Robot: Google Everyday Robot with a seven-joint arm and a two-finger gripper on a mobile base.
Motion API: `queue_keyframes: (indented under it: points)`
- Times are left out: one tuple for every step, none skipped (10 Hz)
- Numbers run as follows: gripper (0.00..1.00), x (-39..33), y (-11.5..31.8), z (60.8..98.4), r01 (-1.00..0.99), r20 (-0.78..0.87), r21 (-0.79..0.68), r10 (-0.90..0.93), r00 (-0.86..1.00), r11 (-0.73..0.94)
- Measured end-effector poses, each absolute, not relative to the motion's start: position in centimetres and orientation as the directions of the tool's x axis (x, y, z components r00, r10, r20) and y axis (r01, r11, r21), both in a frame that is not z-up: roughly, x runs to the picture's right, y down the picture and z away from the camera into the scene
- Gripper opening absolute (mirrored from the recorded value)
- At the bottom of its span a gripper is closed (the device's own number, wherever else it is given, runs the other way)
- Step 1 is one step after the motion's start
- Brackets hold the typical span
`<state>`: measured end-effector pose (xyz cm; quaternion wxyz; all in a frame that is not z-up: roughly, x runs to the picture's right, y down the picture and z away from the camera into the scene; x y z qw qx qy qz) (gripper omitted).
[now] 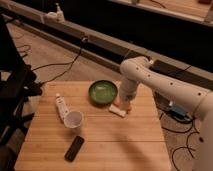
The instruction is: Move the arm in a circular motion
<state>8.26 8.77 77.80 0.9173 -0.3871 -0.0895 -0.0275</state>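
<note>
The large, smooth white arm of thick rounded tubular segments enters from the 3 o'clock edge, bends at a rounded elbow near the worktop's 1 o'clock corner and drops toward the pale slatted wooden worktop. Its claw hangs low over a small white block with an orange piece beside it; whether it is open or closed cannot be told. At the claw's 9 o'clock sits a round glossy green bowl. Toward 8 o'clock stand a white cup and a white bottle lying flat; a flat black phone lies at 7 o'clock.
</note>
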Motion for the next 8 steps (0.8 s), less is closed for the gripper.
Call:
queue_keyframes:
  points:
    - [0.00,6.3,7.9,78.2,0.165,0.219,-0.689,-0.014,0.976,0.706]
    - [0.00,3.9,7.4,78.4,0.217,0.263,-0.671,-0.046,0.964,0.709]
    - [0.00,1.2,7.7,78.3,0.277,0.315,-0.659,-0.077,0.946,0.700]
    - [0.00,-0.4,8.4,78.1,0.316,0.351,-0.655,-0.095,0.932,0.686]
    - [0.00,-1.9,10.0,77.4,0.364,0.390,-0.656,-0.116,0.913,0.661]
    - [0.00,-2.8,11.4,76.8,0.398,0.415,-0.659,-0.133,0.900,0.638]
    - [0.00,-3.1,12.5,76.2,0.417,0.430,-0.664,-0.139,0.892,0.621]
    - [0.00,-3.2,13.9,75.5,0.432,0.443,-0.672,-0.141,0.885,0.602]
